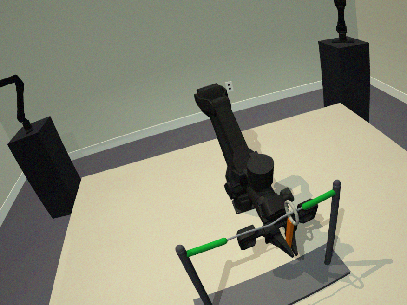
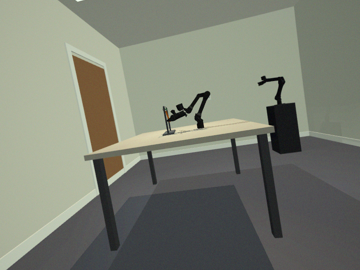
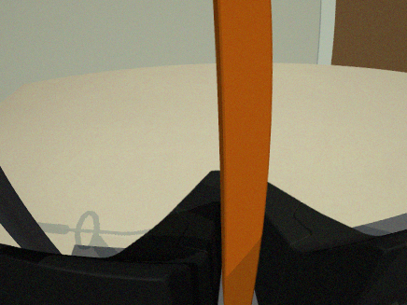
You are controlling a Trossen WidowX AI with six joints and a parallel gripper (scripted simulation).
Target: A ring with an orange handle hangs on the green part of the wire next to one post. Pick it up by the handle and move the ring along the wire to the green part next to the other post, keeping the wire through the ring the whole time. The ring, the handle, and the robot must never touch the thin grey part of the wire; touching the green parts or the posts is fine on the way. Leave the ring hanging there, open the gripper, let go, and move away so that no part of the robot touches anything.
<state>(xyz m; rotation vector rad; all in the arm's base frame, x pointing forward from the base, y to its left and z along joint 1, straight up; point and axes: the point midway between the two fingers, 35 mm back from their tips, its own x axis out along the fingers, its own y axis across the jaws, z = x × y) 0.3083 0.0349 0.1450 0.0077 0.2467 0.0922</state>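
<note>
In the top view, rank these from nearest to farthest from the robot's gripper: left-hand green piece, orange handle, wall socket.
1. Orange handle, held between the fingers of the gripper.
2. Green piece, off to picture left.
3. Wall socket, far behind on the wall.

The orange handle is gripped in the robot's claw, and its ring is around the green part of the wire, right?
Not quite: the top view shows the ring around the thin grey part; the claw does grip the orange handle.
</note>
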